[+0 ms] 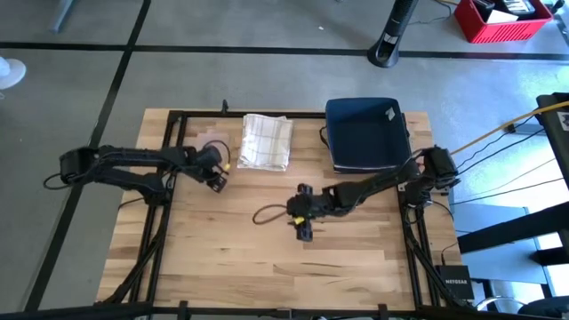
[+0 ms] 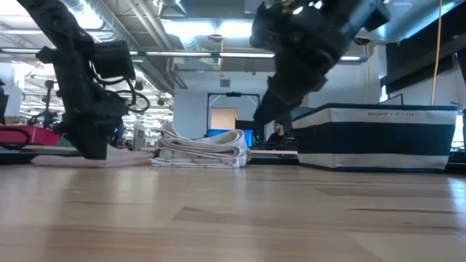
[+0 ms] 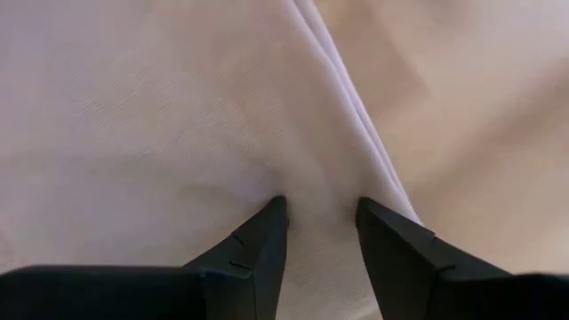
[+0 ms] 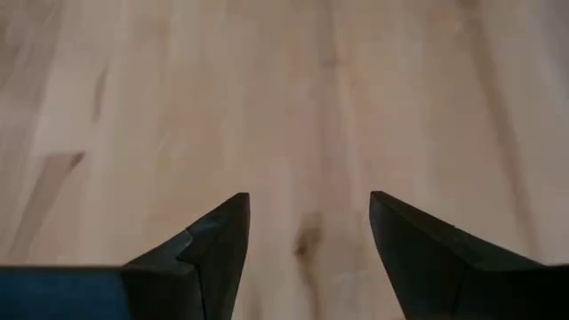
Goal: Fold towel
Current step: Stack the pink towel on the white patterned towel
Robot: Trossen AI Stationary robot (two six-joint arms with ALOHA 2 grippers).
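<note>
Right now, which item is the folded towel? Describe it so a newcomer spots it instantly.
Start at the wooden table and go to its far edge, where a dark blue basket sits. The towel lies flat just left of that basket, between it and the left gripper. It is the only pale item there: a folded white rectangle with a thin grid pattern.

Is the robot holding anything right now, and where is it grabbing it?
The left gripper is down on a pale cloth near its edge; whether it has a grip on it cannot be told. The right gripper is open, holding nothing.
</note>
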